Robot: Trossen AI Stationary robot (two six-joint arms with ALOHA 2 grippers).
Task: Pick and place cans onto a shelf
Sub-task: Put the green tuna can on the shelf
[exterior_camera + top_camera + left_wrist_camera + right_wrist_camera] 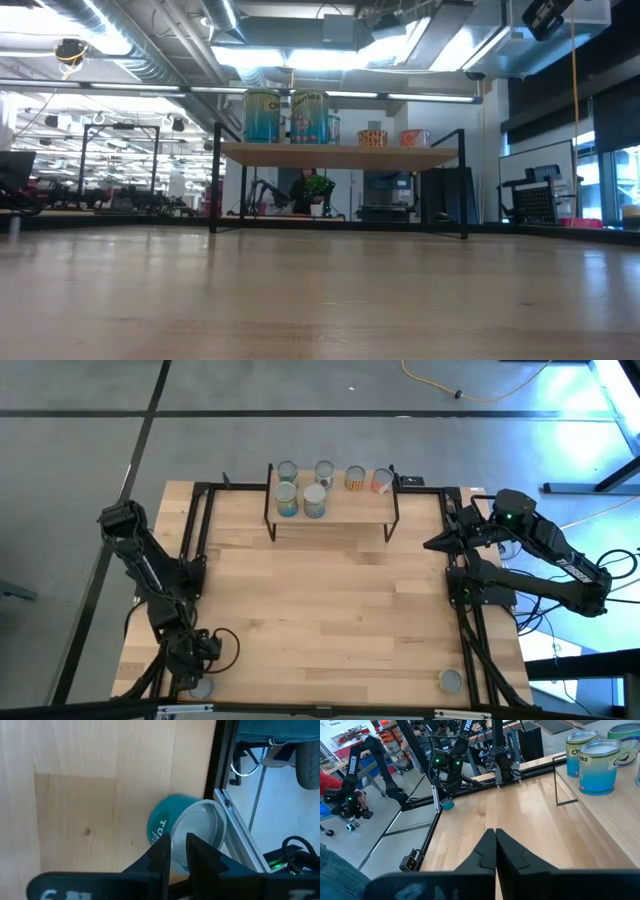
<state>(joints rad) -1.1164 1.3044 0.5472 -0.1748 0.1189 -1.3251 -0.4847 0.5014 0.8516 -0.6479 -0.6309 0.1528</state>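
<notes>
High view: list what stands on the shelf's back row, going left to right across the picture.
Green can → white-grey can → orange can → red-orange can, all on the shelf.

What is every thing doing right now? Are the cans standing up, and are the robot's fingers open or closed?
Shelf: standing at the far edge of the table, six cans on top.
Shelf cans: all six upright.
Teal can: upright at the near left corner, not lifted.
Grey-topped can: upright at the near right corner, alone.
Left gripper: hovering right over the teal can.
Right gripper: fingers shut, empty, at the table's right side.
</notes>
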